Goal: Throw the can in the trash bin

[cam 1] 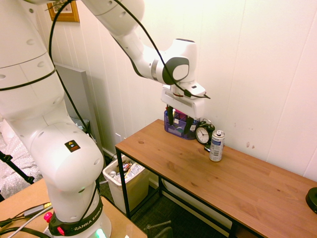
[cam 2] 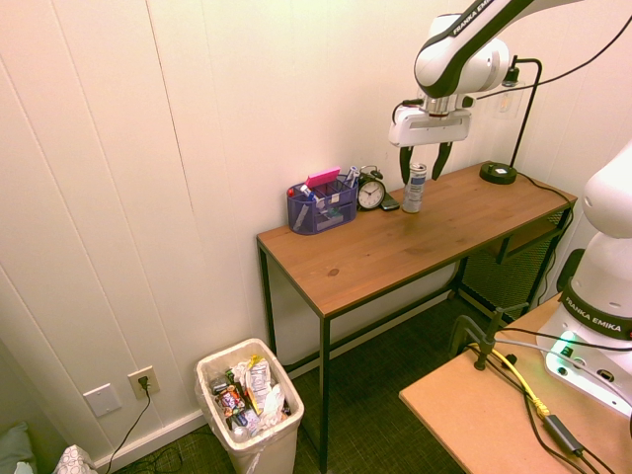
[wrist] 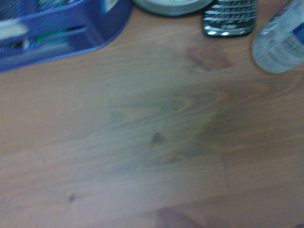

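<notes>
Matt wood table [cam 1: 247, 183]; shiny metal can [cam 1: 216, 146]; plastic bin [cam 2: 272, 449].

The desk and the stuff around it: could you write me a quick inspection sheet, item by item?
Surface: wooden desk on a black frame, against a white panelled wall.
Job's things: the can stands upright on the desk beside the alarm clock; the trash bin, full of litter, is on the floor next to the desk.
Clutter: blue desk organizer, a dark keypad gadget by the clock, a black lamp at the desk's end.
Grippers: the gripper hangs above the desk, jaws open, empty.
Cables: a black cable runs along the arm.
Surroundings: wall socket near the bin, framed picture.
</notes>
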Robot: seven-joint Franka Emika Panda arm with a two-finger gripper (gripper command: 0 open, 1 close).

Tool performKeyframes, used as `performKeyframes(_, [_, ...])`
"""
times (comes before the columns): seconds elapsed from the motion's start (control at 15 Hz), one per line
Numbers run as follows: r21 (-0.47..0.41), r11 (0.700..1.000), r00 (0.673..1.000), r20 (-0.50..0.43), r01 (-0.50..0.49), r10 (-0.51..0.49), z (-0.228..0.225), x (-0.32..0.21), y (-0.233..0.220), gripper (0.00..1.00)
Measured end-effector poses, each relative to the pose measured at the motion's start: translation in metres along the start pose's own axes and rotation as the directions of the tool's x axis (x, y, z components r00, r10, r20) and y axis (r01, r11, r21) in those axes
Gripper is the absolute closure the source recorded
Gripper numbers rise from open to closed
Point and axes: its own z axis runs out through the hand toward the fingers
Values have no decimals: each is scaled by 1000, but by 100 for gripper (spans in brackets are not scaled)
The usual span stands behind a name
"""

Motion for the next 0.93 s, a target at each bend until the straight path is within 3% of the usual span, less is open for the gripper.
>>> performKeyframes(0.27, [1, 989, 989, -3, -150, 150, 11, 66, -19, 0])
performKeyframes(0.8, [-85, 952, 956, 1, -294, 295, 38, 122, -42, 0])
performKeyframes(0.87, [-88, 951, 955, 0, -296, 297, 42, 125, -43, 100])
performKeyframes(0.93, [-93, 951, 955, -1, -296, 297, 46, 127, -45, 100])
